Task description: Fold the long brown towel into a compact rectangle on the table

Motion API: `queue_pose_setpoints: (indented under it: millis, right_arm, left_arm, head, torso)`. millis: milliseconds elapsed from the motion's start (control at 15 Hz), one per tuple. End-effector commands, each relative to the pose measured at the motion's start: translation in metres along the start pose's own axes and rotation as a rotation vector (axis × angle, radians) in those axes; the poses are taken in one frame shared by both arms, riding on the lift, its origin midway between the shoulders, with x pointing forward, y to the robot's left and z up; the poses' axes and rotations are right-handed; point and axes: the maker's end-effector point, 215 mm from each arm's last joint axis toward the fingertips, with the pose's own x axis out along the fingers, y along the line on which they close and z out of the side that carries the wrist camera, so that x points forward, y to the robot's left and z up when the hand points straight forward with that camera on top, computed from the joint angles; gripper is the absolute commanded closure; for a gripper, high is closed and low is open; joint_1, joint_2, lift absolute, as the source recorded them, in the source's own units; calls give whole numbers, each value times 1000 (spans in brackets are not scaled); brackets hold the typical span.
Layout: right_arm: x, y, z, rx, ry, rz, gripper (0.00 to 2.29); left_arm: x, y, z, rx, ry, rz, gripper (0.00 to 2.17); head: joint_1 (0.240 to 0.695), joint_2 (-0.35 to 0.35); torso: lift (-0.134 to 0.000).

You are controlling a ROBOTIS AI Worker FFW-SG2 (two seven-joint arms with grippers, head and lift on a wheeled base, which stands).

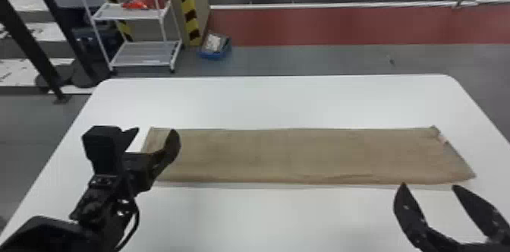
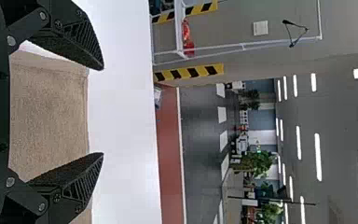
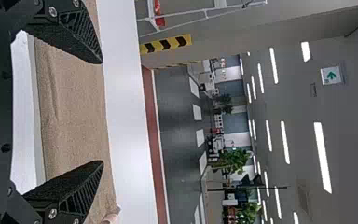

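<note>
Right now, your long, flat brown cloth towel [image 1: 303, 156] lies across the white table with round corners [image 1: 280, 99]. Pretend its middle is the middle of a clock, with 12 on the far side: it runs from 9 o'clock to 3 o'clock. It is likely stretched out so you can get at both short ends.

Your black left gripper with two flat fingers [image 1: 155, 131] is at the 9 o'clock end, empty and spread wide. Your matching black right gripper [image 1: 430, 186] is near 4 o'clock, by the near edge, also empty and wide apart. They are probably spaced that way so each can look after one end.

You seem ready to pinch an end and bring it inward. Go gently, because soft cloth may bunch up or slip.
</note>
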Motion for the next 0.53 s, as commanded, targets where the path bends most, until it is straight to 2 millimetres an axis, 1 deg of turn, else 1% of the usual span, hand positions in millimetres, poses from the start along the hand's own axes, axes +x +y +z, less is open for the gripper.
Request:
queue_pose_setpoints:
  millis: [0, 133, 200, 333, 467]
  right_arm:
    - [1, 0, 1, -3, -2, 3, 127]
    - [3, -1, 0, -4, 0, 3, 127]
    - [4, 0, 0, -4, -2, 5, 127]
    - [4, -1, 0, -2, -2, 4, 127]
    - [6, -1, 0, -1, -3, 6, 127]
  left_arm:
    - [8, 15, -16, -1, 57, 20, 272]
    - [14, 24, -29, 1, 96, 34, 275]
    - [17, 28, -32, 0, 103, 37, 299]
    - [17, 25, -38, -14, 123, 16, 316]
    - [23, 28, -42, -12, 139, 22, 329]
  head:
    - [695, 78]
    - [695, 91]
    - [695, 99]
    - [695, 112]
    - [695, 114]
  torso:
    - [-123]
    - [-123]
    - [-123]
    - [-123]
    - [-123]
